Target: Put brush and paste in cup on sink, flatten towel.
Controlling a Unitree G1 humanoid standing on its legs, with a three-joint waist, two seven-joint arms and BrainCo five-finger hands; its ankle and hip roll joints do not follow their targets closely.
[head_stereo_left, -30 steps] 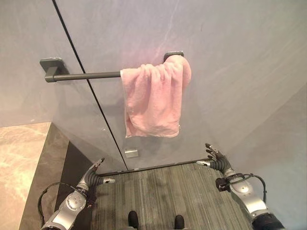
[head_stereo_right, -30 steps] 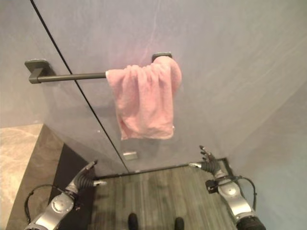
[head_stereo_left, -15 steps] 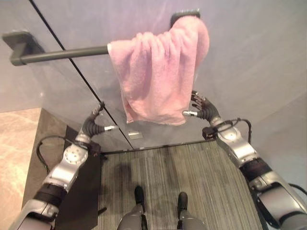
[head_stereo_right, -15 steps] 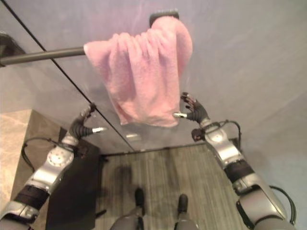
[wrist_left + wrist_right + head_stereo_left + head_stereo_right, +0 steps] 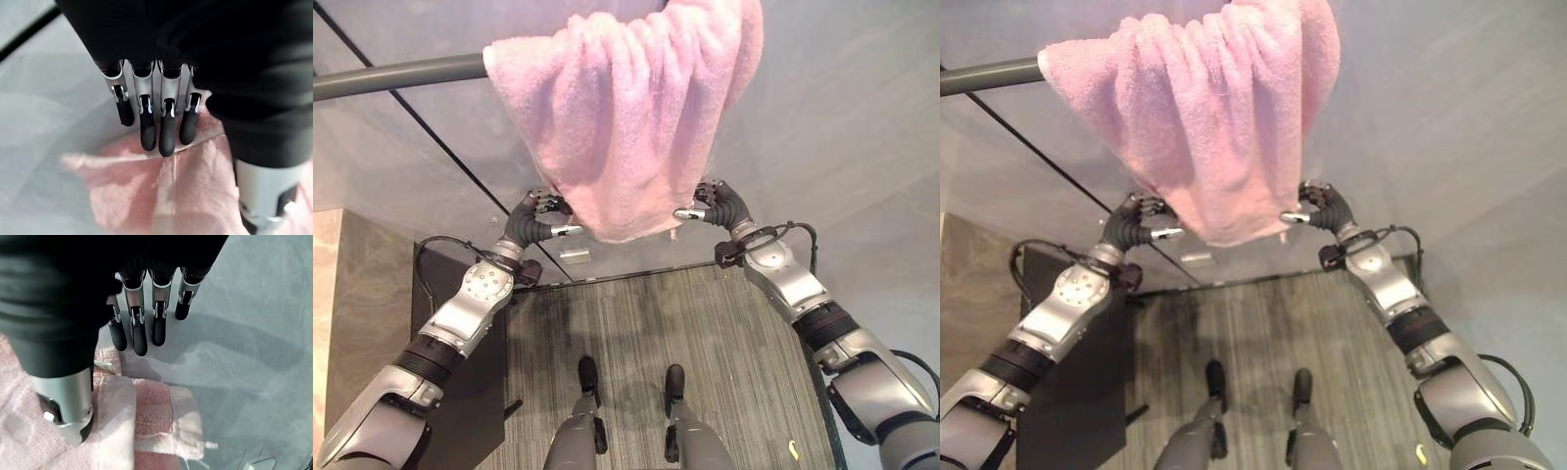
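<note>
both arms reach up toward the wall: the left hand [image 5: 540, 216] sits at the lower left corner of the pink towel [image 5: 626, 108], the right hand [image 5: 713, 204] at its lower right corner, each with fingers straight and relaxed beside the hem, grasping nothing. beyond them the towel hangs bunched over the dark rail [image 5: 396, 76] on the grey wall [image 5: 842, 108].

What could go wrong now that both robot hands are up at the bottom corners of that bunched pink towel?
The towel hangs bunched toward one end of the bar; an uneven tug might slide it off rather than spread it. The left robot hand and right robot hand look open beside the hem, so a closing pinch could miss the cloth. Both are also close to the wall and could scrape it.
</note>
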